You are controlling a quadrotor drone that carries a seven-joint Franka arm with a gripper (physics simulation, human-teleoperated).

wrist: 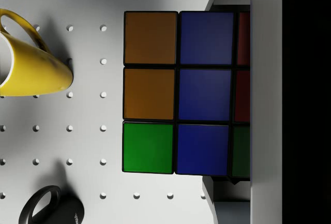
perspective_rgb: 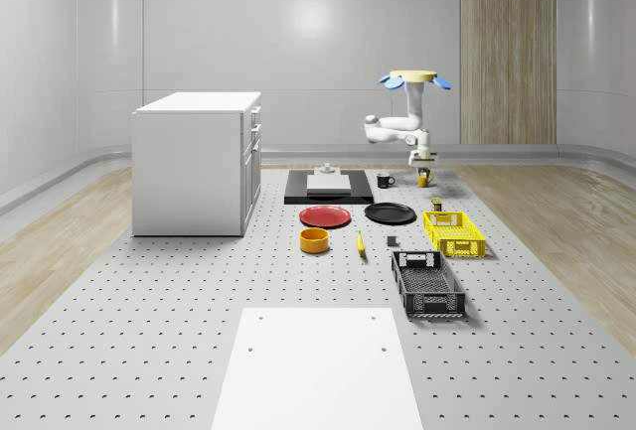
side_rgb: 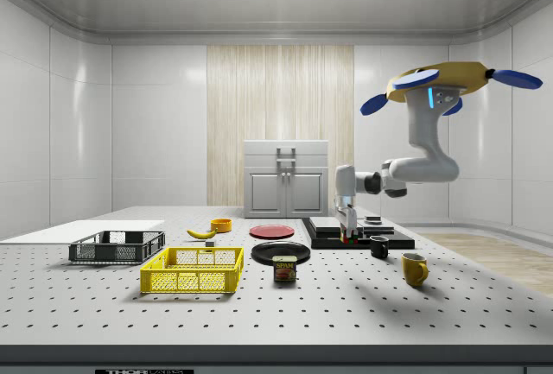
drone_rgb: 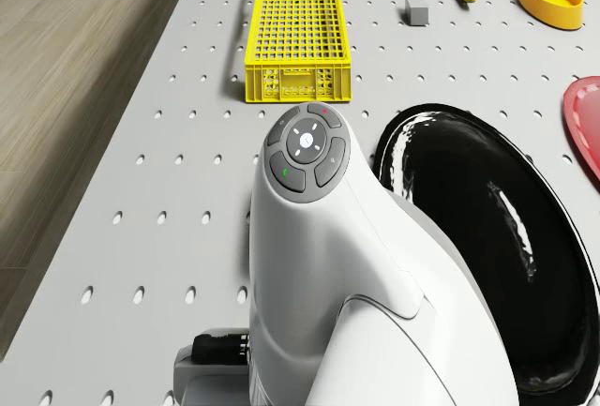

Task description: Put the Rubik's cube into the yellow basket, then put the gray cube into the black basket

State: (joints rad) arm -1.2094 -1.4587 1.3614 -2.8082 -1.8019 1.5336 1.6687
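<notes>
Orange, blue, green faces of the Rubik's cube [wrist: 176, 92] sit between my gripper's [side_rgb: 347, 234] jaws, clenched on it; drone [side_rgb: 436, 80] hovering above the table's [perspective_rgb: 149, 331] far end.

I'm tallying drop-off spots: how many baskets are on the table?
2: the yellow basket sits beside the black plate; the black basket lies just past it, toward the white sheet.

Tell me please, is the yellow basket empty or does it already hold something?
Empty: the yellow basket shows only its bare mesh floor, and the Rubik's cube sits under the wrist camera.
</notes>
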